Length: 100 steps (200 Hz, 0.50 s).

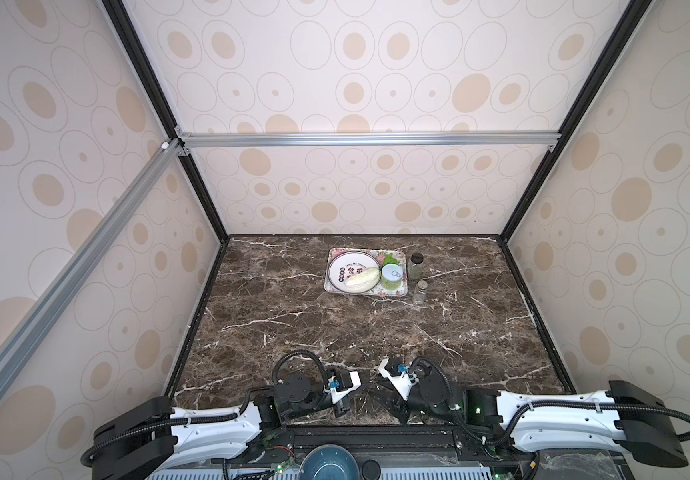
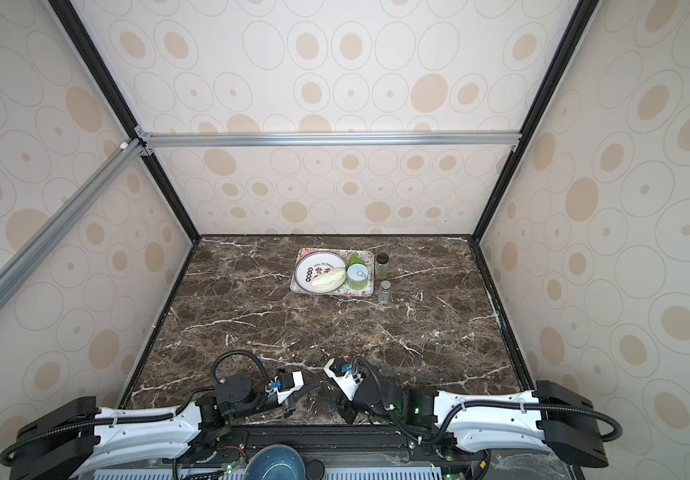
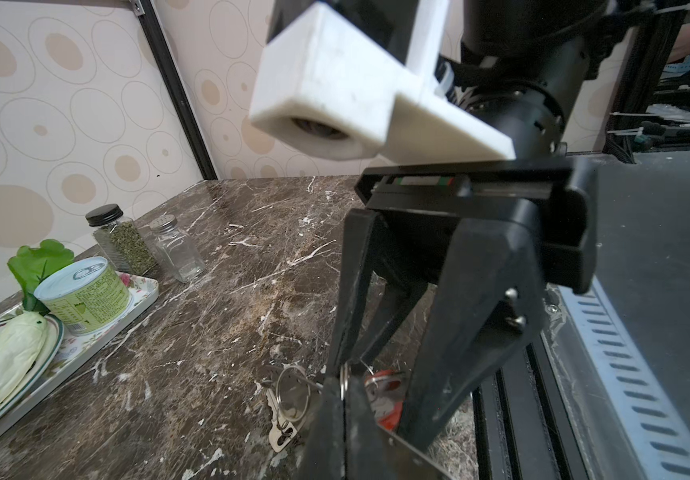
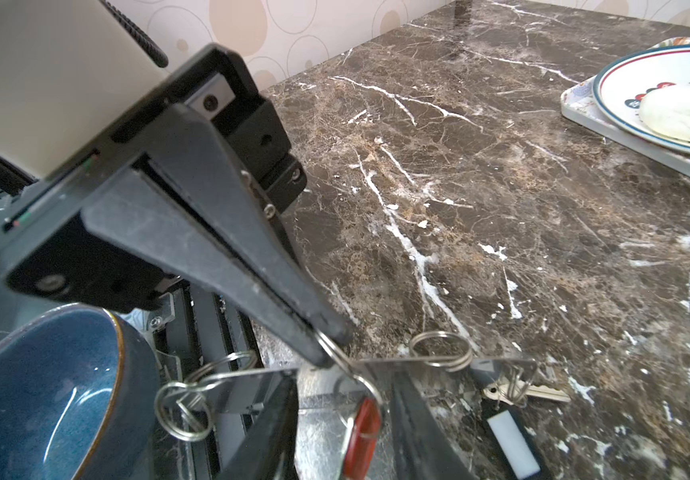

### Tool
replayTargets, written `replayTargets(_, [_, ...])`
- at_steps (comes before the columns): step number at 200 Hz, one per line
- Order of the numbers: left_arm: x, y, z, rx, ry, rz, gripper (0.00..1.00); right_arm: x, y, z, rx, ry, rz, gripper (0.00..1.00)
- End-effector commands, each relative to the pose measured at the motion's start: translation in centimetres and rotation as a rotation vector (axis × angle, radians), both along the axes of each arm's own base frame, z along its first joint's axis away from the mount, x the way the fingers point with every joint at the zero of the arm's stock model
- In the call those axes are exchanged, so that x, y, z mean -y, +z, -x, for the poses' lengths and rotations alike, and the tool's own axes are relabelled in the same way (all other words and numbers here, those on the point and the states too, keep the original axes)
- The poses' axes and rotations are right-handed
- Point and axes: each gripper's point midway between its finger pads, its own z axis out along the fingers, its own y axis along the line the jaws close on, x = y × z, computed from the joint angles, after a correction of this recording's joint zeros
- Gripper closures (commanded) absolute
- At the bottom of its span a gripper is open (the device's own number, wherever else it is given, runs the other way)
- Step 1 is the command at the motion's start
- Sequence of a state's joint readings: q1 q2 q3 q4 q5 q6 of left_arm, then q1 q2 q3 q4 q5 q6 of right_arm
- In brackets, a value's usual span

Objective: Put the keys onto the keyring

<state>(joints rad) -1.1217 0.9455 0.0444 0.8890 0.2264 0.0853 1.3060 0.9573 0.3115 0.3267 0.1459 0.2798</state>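
Work zone: near edge of the marble table (image 1: 335, 332); in both top views the two wrists meet there, almost tip to tip.
Left gripper (image 4: 328, 349): jaws closed flat together, pinching a thin split ring (image 4: 337, 353) at the very tips.
Right gripper (image 3: 376, 399): fingers stand partway apart. Whether the pads press on anything cannot be told.
Keyring (image 4: 239, 390): grey metal plate at the near table edge, running across the right gripper's fingertips and reaching past them on both sides. In the right wrist view its far edge meets the left gripper's tips.
Loose rings: one split ring (image 4: 441, 349) stands at the plate's edge; another (image 4: 185, 407) hangs at its end beside the blue bowl (image 4: 56, 395).
Red-orange tag (image 4: 364, 436): hangs on a ring between the right gripper's fingers, just under the pinched ring.
Black tag (image 4: 509, 436): hangs above the table with its white label showing, just outside one right finger.
Metal key (image 4: 542, 390): hanging above the table, near the black tag, ringed at the plate's end. Whether that ring passes through a rim hole cannot be told.
Background items: floral tray (image 1: 376, 293) well apart at the far side, carrying a white plate (image 1: 337, 266), a pale cabbage (image 1: 362, 277) and a green can (image 1: 391, 277).
Jars: two glass jars (image 1: 416, 266) stand just beside the tray.
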Motion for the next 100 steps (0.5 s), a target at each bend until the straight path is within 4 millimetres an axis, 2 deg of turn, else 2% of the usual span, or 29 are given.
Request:
replayTargets(1, [-0.18,-0.17,0.18,0.021,-0.011,-0.011,1.00,-0.16,0.42,0.08,-0.006,0.017,-0.039,0.69])
replayTargets(28, [-0.32,0.03,0.15,0.027,-0.006,-0.003,1.00,-0.06,0.19,-0.11,-0.011,0.009,-0.033,0.79])
replayTargets(100, [-0.38,0.22,0.14,0.034,-0.003,0.004,1.00,0.30,-0.20,-0.24,-0.021,0.000,-0.027,0.88])
